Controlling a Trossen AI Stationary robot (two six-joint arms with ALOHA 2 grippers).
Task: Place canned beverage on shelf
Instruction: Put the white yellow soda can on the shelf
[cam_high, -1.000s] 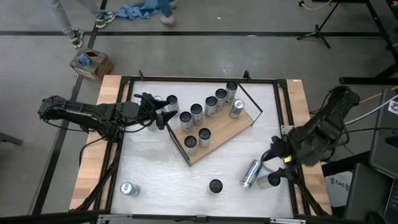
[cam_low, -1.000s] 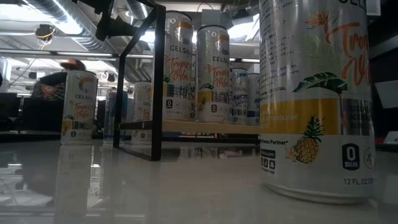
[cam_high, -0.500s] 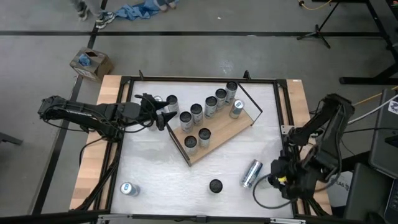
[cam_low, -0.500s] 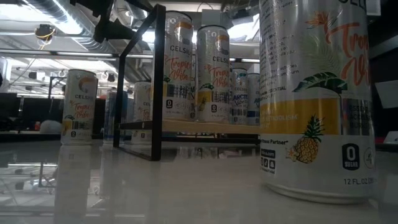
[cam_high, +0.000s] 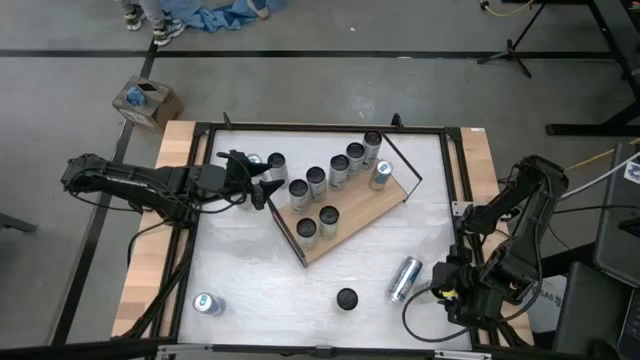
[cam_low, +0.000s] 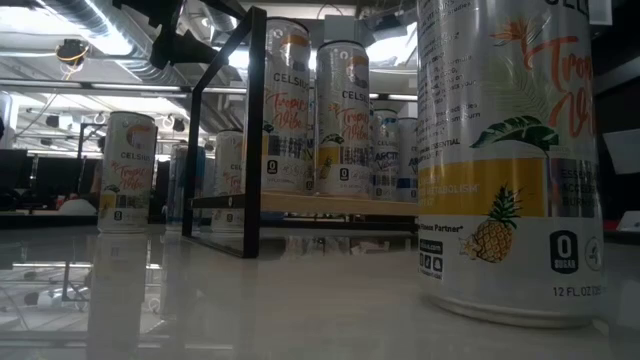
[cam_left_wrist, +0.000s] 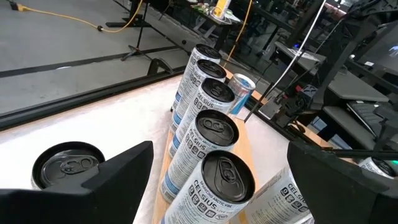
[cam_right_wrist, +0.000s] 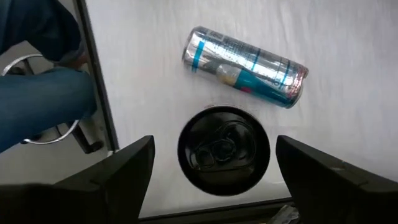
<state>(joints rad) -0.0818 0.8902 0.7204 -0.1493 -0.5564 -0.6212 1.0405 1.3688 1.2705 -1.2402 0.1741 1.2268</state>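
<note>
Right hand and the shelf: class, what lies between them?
High view: a can on its side lies between the right hand and the shelf.

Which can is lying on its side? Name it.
The silver and blue can on the bare table near the right hand, off the shelf. It lies flat; all the others stand upright.

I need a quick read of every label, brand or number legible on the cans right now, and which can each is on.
"CELSIUS": near can in the left wrist view.
"CELSIUS", "Tropical Vibe": can on the shelf; the shelf board.
"0 SUGAR", "12 FL OZ": big foreground can; its script name is cut off.
"ARCTIC": rear shelf can, barely legible.
Lying can: print unreadable.
</note>
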